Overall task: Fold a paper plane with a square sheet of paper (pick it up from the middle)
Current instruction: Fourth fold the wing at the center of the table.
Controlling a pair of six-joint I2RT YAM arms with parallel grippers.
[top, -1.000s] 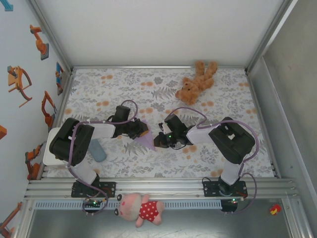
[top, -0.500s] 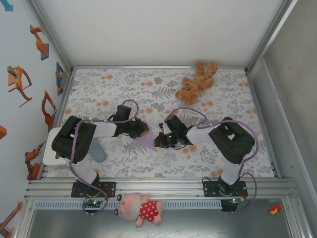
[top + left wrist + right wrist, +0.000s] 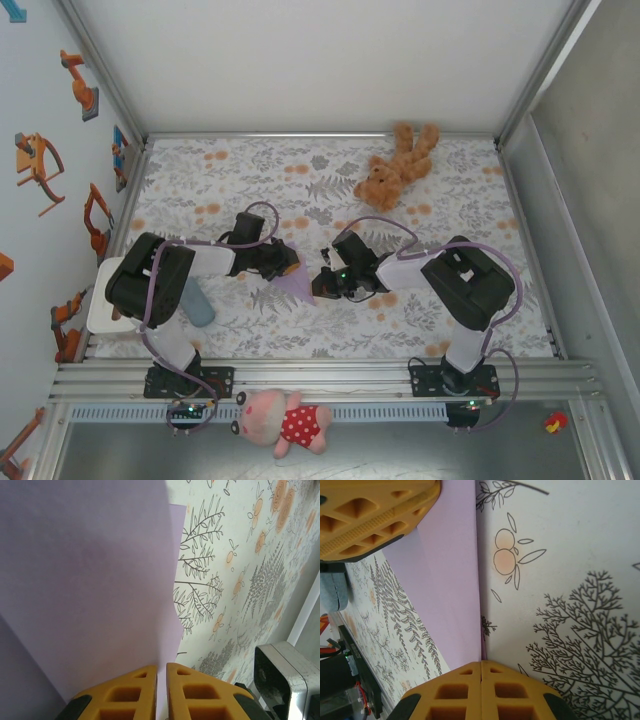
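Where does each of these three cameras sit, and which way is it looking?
Top: fixed above and behind the arms, looking down at the table; both arms show, left gripper and right gripper meeting at the paper.
Left wrist: on the left arm, looking along its fingers at the pinched paper.
Right wrist: on the right arm, looking along its fingers at the paper's edge.
Shared: all three show the paper.

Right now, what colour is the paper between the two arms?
Plain pale lilac paper, with no print on it; it shows best in the left wrist view.
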